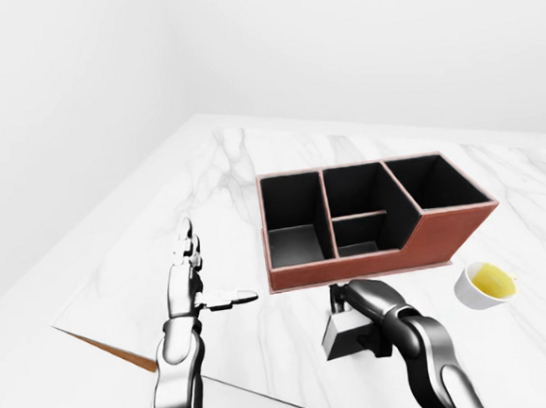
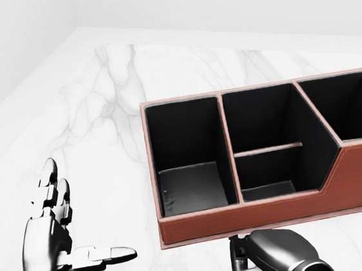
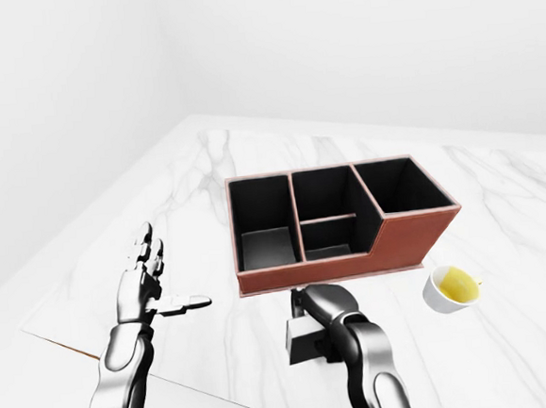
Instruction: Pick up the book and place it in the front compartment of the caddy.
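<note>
The book, a small grey block as far as these views show it, sits on the marble table on the near side of the caddy, just short of the caddy's near wall and roughly in line with its middle section. The right hand is curled down over the book's far top edge. Its fingers drop out of sight behind the book, so I cannot tell whether they have closed on it or only rest against it. In the head view the back of this hand, one dark digit and a corner of the book show at the bottom edge.

The caddy is a reddish-brown box with black lining. It has a tall cell on the left, a middle section split by a low divider into a far cell and a small near cell, and another cell on the right. All of them look empty. I take the small near cell as the target.

The left hand hovers over bare marble well to the left of the caddy, fingers straight and spread, thumb pointing right, holding nothing. A white cup of yellow liquid stands to the right of the book, near the caddy's right end.

The step in hand looks like the grasp. Next the book needs a firm pinch, a lift clear of the near wall, and a short carry away from the robot into the small cell, keeping clear of the cup.
</note>
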Motion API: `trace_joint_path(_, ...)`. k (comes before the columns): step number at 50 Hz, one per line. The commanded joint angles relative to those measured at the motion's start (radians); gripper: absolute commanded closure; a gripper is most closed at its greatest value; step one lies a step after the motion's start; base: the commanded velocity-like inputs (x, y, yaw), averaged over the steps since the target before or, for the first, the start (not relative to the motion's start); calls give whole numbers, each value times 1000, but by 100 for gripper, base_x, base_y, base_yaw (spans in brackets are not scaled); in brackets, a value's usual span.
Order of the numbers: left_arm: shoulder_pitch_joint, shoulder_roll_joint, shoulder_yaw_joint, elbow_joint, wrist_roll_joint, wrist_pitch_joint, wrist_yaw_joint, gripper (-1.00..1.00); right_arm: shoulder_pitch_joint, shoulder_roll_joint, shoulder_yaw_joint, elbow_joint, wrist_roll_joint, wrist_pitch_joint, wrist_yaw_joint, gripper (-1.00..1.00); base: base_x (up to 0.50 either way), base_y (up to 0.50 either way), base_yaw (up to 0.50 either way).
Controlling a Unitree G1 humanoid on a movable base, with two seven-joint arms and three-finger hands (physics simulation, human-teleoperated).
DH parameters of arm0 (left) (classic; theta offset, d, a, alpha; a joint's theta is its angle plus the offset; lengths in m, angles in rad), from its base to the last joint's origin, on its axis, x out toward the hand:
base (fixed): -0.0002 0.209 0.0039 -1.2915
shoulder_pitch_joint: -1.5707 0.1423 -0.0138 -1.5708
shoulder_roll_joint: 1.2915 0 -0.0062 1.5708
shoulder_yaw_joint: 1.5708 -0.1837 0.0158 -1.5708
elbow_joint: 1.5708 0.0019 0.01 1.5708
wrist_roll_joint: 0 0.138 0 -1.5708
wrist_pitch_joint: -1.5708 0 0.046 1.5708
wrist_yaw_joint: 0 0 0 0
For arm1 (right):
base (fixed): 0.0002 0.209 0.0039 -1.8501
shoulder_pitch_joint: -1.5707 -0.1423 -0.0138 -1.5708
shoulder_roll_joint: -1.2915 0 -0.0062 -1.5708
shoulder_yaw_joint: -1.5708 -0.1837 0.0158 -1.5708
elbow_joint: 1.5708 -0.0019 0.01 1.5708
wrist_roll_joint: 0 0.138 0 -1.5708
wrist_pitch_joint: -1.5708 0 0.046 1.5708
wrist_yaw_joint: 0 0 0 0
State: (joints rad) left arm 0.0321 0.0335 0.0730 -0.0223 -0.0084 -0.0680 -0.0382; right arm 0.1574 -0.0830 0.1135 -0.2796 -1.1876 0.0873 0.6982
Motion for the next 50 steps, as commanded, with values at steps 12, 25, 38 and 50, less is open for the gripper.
trace_joint_path(12,-44,-5,-16,99,18,-19,31,-100,-50,14,-11,-72,-33,0,0,100,0,0,0)
trace_joint_path(25,-38,-5,-15,83,15,-19,30,-100,-105,54,-10,-323,-117,0,0,100,0,0,0)
trace_joint_path(38,-40,-5,-14,89,13,-19,30,-100,-172,88,11,-415,-205,0,0,100,0,0,0)
trace_joint_path(50,-40,-5,-13,93,13,-19,29,-100,-241,107,0,-490,-267,0,0,100,0,0,0)
